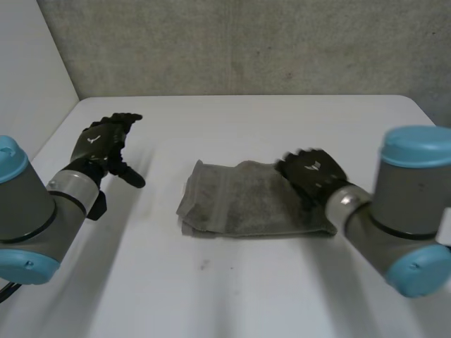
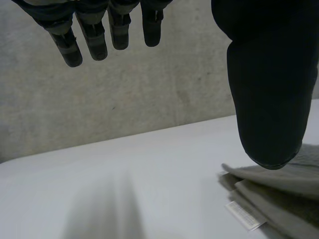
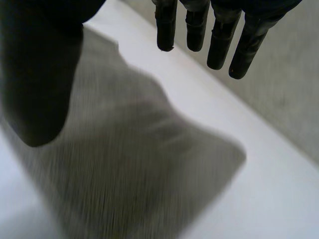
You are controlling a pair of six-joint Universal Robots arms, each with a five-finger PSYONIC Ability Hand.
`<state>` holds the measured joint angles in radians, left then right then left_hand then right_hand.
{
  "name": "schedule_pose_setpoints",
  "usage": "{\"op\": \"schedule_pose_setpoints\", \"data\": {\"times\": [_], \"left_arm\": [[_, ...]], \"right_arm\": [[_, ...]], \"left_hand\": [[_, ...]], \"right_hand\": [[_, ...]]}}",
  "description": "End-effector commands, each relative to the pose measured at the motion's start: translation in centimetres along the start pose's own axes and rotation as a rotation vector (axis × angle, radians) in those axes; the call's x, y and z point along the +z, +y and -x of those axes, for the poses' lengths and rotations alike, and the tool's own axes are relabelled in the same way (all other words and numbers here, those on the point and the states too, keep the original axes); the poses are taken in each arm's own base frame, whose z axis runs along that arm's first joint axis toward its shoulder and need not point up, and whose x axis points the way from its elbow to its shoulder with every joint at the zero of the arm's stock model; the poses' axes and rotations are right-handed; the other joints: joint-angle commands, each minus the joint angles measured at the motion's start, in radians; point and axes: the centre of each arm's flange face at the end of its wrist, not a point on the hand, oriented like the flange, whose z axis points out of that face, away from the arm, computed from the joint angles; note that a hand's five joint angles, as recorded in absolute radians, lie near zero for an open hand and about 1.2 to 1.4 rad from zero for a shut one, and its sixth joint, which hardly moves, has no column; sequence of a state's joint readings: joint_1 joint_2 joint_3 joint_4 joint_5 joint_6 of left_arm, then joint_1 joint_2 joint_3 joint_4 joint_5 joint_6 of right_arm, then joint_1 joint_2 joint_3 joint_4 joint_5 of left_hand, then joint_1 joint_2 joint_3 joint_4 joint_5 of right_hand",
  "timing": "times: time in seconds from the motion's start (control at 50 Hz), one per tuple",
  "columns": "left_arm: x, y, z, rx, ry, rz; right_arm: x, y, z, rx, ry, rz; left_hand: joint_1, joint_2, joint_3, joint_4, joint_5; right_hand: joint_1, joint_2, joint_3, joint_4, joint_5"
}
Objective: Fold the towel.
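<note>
A grey towel lies folded in layers on the white table, a little right of the middle. My right hand hovers over the towel's right end, open, fingers straight and thumb apart, with the towel under its palm and nothing held. My left hand is raised over the table's left side, well clear of the towel, open with fingers spread. Beside its thumb the left wrist view shows the towel's stacked edges and a small white label.
A grey wall runs behind the table's far edge. A white panel stands at the left. My two grey arms with light-blue caps come in over the near corners of the table.
</note>
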<state>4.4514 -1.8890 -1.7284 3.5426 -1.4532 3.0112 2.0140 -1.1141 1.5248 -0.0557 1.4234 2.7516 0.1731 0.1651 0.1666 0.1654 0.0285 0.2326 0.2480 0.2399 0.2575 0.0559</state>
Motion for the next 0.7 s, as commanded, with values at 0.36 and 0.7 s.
{"op": "schedule_pose_setpoints", "data": {"times": [0.36,0.7], "left_arm": [[-1.4,-3.2,-6.8,0.041,-0.017,0.125],[-2.4,-2.5,-6.8,0.049,-0.018,0.178]], "right_arm": [[-0.4,7.2,-4.7,0.205,0.094,0.015],[0.2,6.9,-4.6,0.389,0.052,-0.012]], "left_hand": [[0.001,0.009,0.008,0.009,-0.029],[0.001,0.009,0.008,0.009,-0.029]], "right_hand": [[0.398,0.383,0.391,0.374,0.401],[0.535,0.52,0.528,0.511,0.538]]}}
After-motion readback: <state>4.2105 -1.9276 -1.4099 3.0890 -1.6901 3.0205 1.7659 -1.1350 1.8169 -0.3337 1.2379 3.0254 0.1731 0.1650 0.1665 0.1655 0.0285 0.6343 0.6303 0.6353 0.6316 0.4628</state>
